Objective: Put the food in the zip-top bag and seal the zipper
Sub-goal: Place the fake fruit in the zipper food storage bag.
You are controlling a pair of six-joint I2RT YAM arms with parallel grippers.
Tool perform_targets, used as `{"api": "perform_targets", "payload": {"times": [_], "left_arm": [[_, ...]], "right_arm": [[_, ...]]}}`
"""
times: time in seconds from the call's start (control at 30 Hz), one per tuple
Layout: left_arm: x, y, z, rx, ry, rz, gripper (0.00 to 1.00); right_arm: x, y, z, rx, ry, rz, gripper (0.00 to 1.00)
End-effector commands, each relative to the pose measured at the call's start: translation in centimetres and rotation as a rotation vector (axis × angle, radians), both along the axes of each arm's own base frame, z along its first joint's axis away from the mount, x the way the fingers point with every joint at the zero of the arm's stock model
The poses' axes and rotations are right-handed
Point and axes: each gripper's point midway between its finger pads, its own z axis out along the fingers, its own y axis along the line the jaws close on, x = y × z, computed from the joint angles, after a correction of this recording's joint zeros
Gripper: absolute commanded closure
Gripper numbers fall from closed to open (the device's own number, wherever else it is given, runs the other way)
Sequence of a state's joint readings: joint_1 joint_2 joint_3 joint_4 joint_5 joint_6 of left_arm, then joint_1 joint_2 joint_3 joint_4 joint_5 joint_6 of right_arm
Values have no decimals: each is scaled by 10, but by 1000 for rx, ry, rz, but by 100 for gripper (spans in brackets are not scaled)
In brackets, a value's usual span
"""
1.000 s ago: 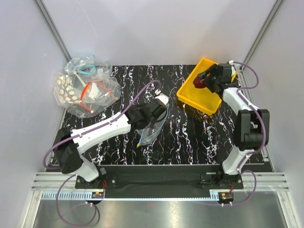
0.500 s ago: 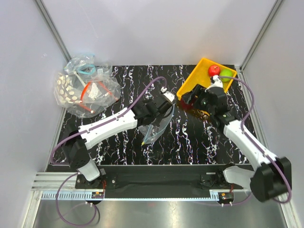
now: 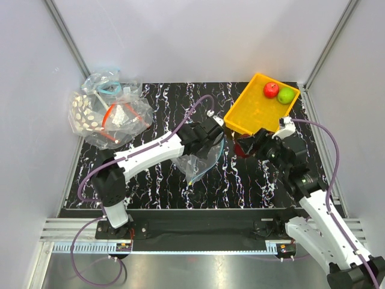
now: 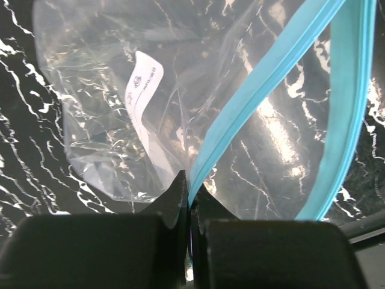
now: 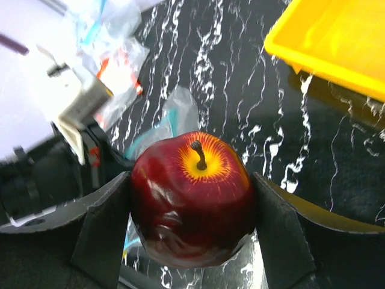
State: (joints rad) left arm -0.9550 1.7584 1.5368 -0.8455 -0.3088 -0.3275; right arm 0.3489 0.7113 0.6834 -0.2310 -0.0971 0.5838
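My left gripper (image 3: 212, 137) is shut on the teal-blue zipper (image 4: 271, 84) of the clear zip-top bag (image 3: 201, 162) and holds it up above the table; the bag's mouth gapes in the left wrist view (image 4: 120, 114). My right gripper (image 3: 245, 146) is shut on the dark maroon fruit (image 5: 192, 195), held just right of the bag's mouth. The fruit also shows in the top view (image 3: 243, 148). The bright red fruit (image 3: 271, 90) and the lime green fruit (image 3: 286, 95) lie in the far corner of the yellow tray (image 3: 252, 114).
A heap of other clear bags (image 3: 108, 114) with red-orange strips and a white-dotted one lies at the table's back left. The yellow tray stands at the back right, close behind my right gripper.
My right gripper has carried the maroon fruit out of the tray, left and toward the bag. My left gripper has shifted the bag's mouth right.
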Motion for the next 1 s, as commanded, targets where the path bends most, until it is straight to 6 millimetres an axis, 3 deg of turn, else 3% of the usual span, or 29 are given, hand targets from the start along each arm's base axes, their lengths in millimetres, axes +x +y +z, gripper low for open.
{"api": "perform_targets", "payload": {"times": [0.0,0.23,0.67,0.97], "left_arm": [[5,-16,17,-108,12,13,100],[6,-23,14,-136,41,12,100],[7,-24,11,-175,79,13,100],[4,-27,16,-223,100,13,100]], "right_arm": [[-11,15,-6,34,24,84,60],[-16,36,-8,118,32,143,62],[-11,84,-4,116,27,190,62],[3,84,1,154,15,105,62]]}}
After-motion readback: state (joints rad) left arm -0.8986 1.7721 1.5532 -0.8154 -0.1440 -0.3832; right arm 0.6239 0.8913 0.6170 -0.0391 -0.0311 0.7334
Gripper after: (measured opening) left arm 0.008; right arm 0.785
